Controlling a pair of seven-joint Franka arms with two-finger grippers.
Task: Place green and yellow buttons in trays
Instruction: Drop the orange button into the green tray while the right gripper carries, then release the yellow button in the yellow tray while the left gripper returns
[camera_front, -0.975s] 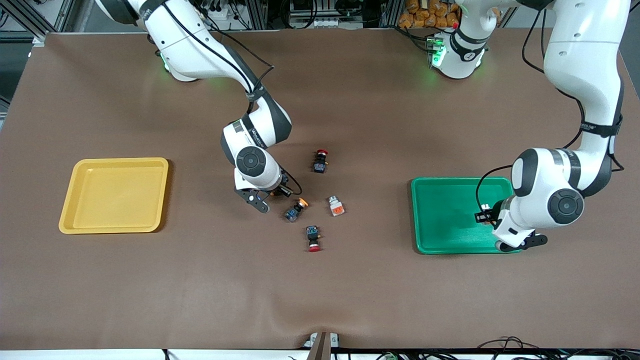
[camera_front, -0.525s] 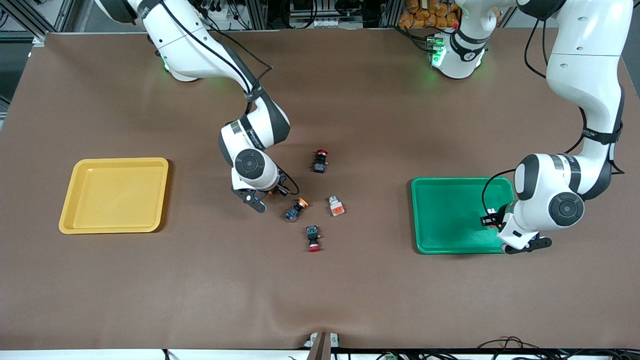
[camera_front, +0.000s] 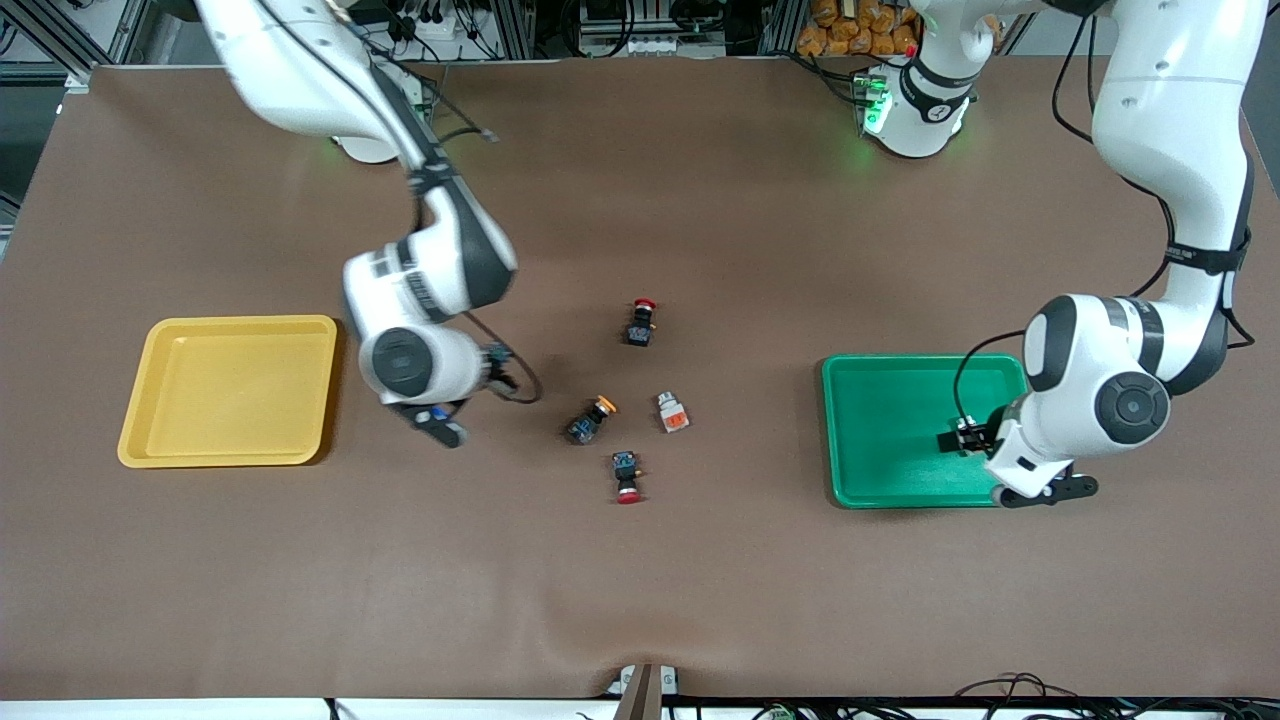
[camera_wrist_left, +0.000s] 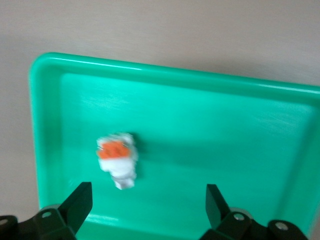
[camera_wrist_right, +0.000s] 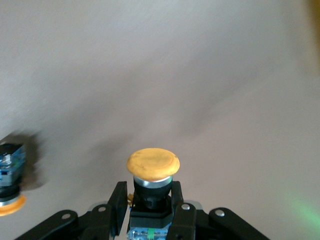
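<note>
Right hand (camera_front: 440, 425) — clenching on a black-bodied button with an orange-yellow cap (camera_wrist_right: 152, 164), cap protruding past the fingertips, hanging over bare desk (camera_front: 640, 580) beside the yellow tray (camera_front: 135, 440). Risk: the grip is sitting low on the body, so the button could be tilting or slipping out before reaching the tray.

Left hand (camera_wrist_left: 149, 200) — fingers spread wide, holding nothing, hovering over the green tray (camera_front: 845, 490). Risk: a finger could be nudging the freed piece on the way out.

Green tray — holding one whitish button with an orange-red patch (camera_wrist_left: 117, 159), lying on the tray floor.

Yellow tray — holding nothing visible.

Desk centre — a second orange-capped button (camera_front: 590, 418), a second whitish button (camera_front: 672, 412) and two red-capped buttons (camera_front: 640, 322) lying loose, near each other.
</note>
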